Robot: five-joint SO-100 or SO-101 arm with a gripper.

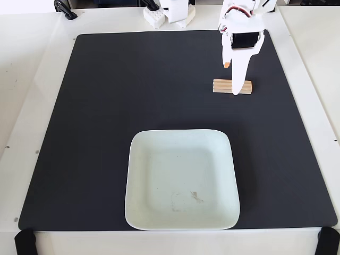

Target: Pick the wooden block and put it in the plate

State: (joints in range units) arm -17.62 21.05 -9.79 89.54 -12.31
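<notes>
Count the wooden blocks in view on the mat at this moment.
1. The wooden block lies on the black mat, upper right in the fixed view, beyond the plate; the gripper overlaps its middle. No other block shows.
</notes>
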